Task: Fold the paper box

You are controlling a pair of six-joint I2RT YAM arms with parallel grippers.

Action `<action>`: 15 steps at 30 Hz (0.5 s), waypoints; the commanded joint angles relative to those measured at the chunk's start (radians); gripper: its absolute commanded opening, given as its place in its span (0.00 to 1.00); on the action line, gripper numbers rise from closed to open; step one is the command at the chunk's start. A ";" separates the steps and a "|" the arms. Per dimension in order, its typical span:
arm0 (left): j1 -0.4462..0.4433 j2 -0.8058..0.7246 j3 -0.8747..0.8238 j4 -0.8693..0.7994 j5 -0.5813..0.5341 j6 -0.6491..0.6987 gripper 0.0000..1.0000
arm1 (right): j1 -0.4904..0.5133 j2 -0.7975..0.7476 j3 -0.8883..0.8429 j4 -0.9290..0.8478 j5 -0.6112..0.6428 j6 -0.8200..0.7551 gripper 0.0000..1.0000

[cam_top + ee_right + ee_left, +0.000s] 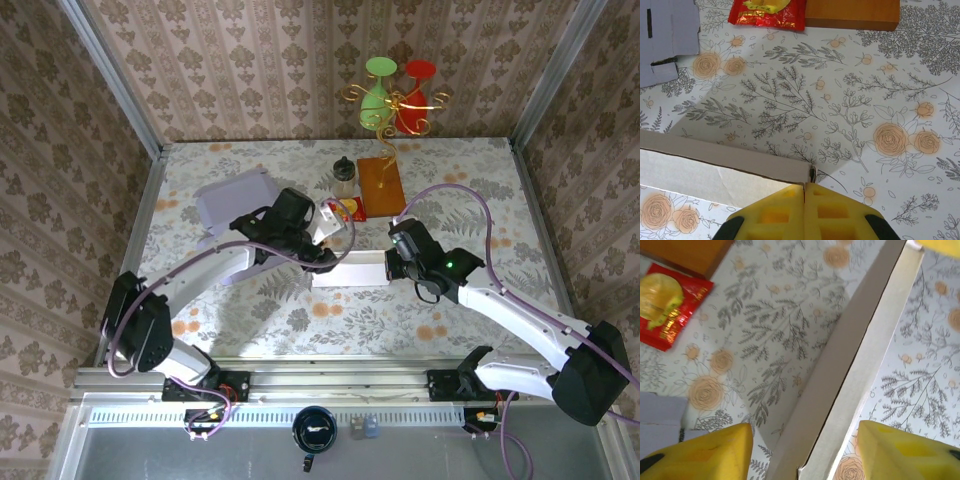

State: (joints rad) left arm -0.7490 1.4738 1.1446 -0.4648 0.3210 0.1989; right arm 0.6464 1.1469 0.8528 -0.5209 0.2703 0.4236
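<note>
Paper box (860, 355), a thin white wall, sits inside the spread left hand (807, 450); right hand (804, 192) pressed closed at its end.

Two slim robot arms are built from white tubular links joined by bulky black joint housings: the left arm (212, 268) and the right arm (515, 312). A thin purple cable (462, 187) is run loosely along each. A small green light (450, 265) is lit on the right arm's black wrist. The left hand (800, 452) is fitted with blocky yellow fingers (715, 452), marked by black patches at the corners. On the right hand (805, 207), square recesses are moulded into the yellow fingers (777, 215). Black base brackets (215, 385) are bolted to the tabletop's rail.
</note>
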 commanded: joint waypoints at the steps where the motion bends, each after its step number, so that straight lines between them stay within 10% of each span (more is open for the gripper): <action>1: 0.020 -0.090 -0.031 0.059 -0.011 -0.155 0.53 | 0.010 0.019 0.003 -0.035 0.047 0.030 0.00; 15: 0.067 -0.209 0.006 -0.298 0.015 -0.269 0.38 | 0.017 0.033 0.031 -0.050 0.047 0.045 0.00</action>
State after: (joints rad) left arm -0.6918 1.2377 1.0927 -0.6197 0.3019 -0.0864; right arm 0.6556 1.1622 0.8631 -0.5251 0.2920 0.4496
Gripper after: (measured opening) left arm 0.375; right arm 0.066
